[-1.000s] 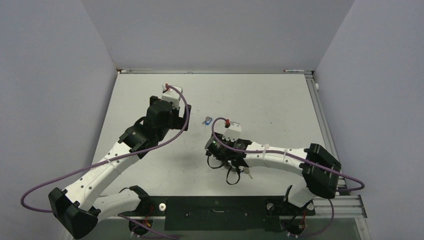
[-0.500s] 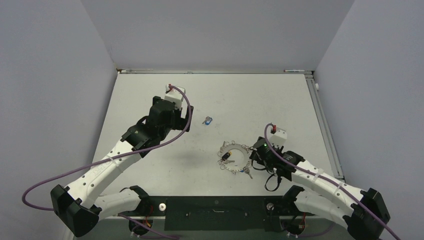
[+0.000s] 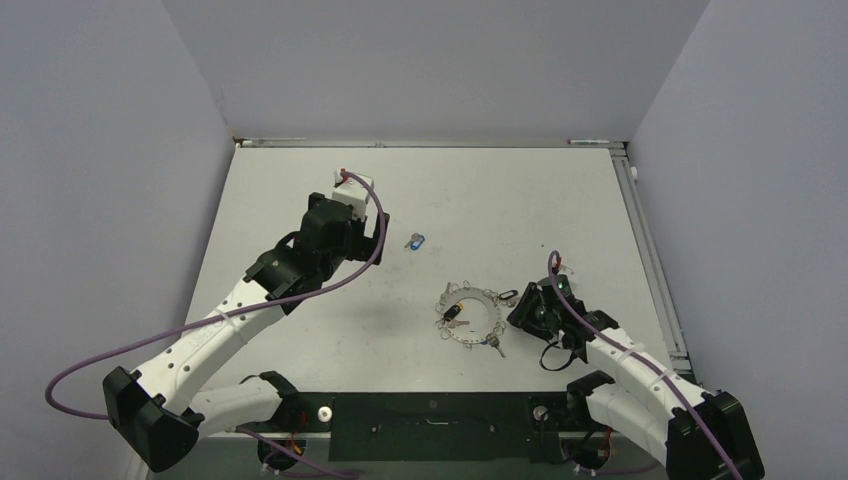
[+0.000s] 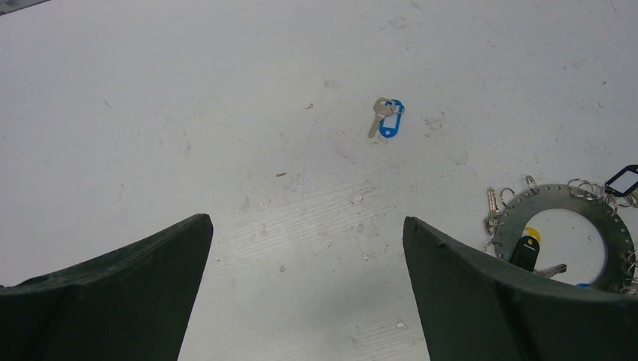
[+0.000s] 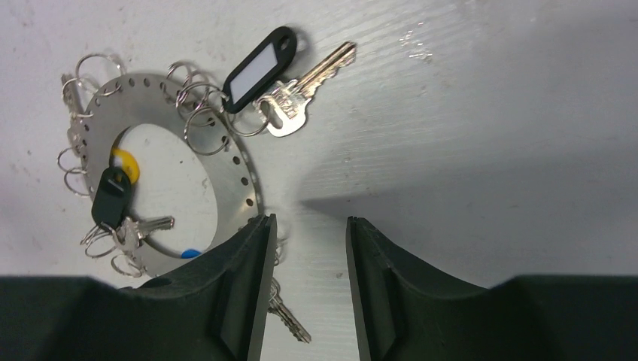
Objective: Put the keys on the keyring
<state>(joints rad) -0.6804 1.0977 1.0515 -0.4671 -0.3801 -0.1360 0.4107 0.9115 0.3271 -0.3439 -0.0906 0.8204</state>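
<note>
Keyring [image 3: 468,316] is being observed lying flat on the table [image 3: 500,200], right of centre and toward the near edge; it is a flat perforated metal hoop, so no long axis is being noted. Small split rings are being carried around its rim. A black-framed tag [image 5: 259,69] and a silver key [image 5: 305,86] are being carried at the rim, the key's blade pointing away from the hoop, toward upper right in the right wrist view. Inside the hoop's opening a yellow tag [image 5: 123,162] and a black fob [image 5: 111,197] are being seen with a further key [image 5: 147,226]. One loose key with a blue tag [image 3: 414,241] is being seen well apart, farther up the table, its long axis diagonal and its blade pointing lower left in the left wrist view [image 4: 385,119]. The right gripper [image 5: 308,286] is being held low just beside the hoop's edge, jaws parted narrowly, a key's blade showing between them, nothing being gripped. The left gripper [image 4: 308,293] is being held above bare table left of the loose key, jaws spread wide and empty.
</note>
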